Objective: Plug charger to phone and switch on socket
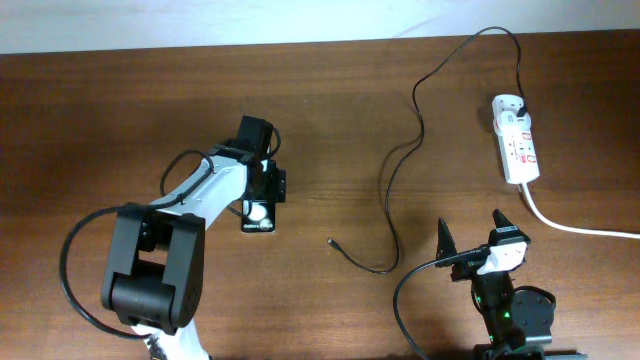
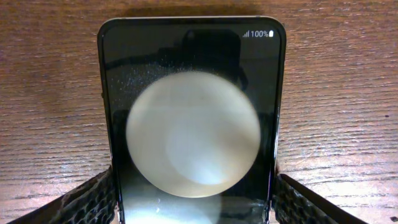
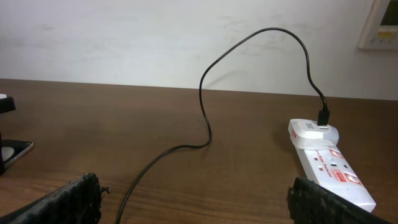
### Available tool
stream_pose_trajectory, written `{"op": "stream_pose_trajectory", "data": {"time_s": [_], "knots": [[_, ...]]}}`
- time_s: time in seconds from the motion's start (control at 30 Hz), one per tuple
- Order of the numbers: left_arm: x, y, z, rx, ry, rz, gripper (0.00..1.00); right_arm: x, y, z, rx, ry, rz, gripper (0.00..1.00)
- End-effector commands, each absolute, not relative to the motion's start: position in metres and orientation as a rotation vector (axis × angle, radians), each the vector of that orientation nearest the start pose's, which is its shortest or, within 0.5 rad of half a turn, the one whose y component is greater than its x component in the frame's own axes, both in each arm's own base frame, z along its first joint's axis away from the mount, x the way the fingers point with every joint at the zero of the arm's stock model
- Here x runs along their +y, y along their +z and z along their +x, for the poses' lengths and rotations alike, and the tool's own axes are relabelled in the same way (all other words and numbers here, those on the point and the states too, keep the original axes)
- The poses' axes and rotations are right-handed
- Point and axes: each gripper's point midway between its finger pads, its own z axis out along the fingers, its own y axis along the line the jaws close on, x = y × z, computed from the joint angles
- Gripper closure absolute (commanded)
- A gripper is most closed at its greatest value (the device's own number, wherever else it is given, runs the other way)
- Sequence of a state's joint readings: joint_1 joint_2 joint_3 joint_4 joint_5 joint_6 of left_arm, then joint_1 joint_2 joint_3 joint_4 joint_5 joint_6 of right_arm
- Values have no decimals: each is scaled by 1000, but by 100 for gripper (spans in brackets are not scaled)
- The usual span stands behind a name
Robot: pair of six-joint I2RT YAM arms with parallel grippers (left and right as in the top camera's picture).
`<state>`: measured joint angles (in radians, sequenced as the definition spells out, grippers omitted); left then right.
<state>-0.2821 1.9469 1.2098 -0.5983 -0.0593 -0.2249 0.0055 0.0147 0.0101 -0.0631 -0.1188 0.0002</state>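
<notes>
The black phone (image 1: 258,216) lies flat on the table left of centre, its glossy face showing a white round blob. In the left wrist view the phone (image 2: 193,93) fills the frame, and my left gripper (image 2: 193,202) has a finger beside each long edge. The left gripper (image 1: 263,188) sits astride the phone. The charger cable (image 1: 388,170) runs from its black plug in the socket (image 1: 516,140) in a long loop to its tip (image 1: 330,241), which lies free on the table. My right gripper (image 1: 472,232) is open and empty near the front edge. The cable (image 3: 205,118) and socket (image 3: 329,165) lie ahead of it.
The socket's thick white cord (image 1: 575,226) runs off the table to the right. A white wall (image 3: 155,37) stands behind the table's far edge. Bare wood lies between the phone and the cable tip.
</notes>
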Motion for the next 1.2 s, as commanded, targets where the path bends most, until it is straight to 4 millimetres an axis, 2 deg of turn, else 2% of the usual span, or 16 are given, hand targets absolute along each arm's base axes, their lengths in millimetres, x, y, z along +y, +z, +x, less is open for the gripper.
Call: {"op": "stream_pose_trajectory", "data": {"time_s": [0.0, 0.3, 0.43, 0.57, 0.73, 0.83, 1.07, 1.17], "knots": [[-100, -14, 375, 2951, -11, 62, 11, 22, 158, 245, 1639, 109, -95, 1], [-101, -14, 376, 2946, -13, 62, 7, 22, 158, 245, 1639, 109, -95, 1], [-101, -14, 377, 2943, -13, 61, 15, 22, 158, 245, 1639, 109, -95, 1], [-101, -14, 378, 2937, -16, 61, 9, 22, 158, 245, 1639, 109, -95, 1], [-98, -17, 373, 2949, 3, 59, 15, 22, 158, 245, 1639, 109, -95, 1], [-82, -17, 374, 2936, 125, -51, 14, 22, 158, 245, 1639, 109, -95, 1], [-87, -17, 374, 2939, 90, -49, 16, 22, 158, 245, 1639, 109, -95, 1], [-94, -18, 374, 2943, 31, -42, 23, 22, 158, 245, 1639, 109, -95, 1]]}}
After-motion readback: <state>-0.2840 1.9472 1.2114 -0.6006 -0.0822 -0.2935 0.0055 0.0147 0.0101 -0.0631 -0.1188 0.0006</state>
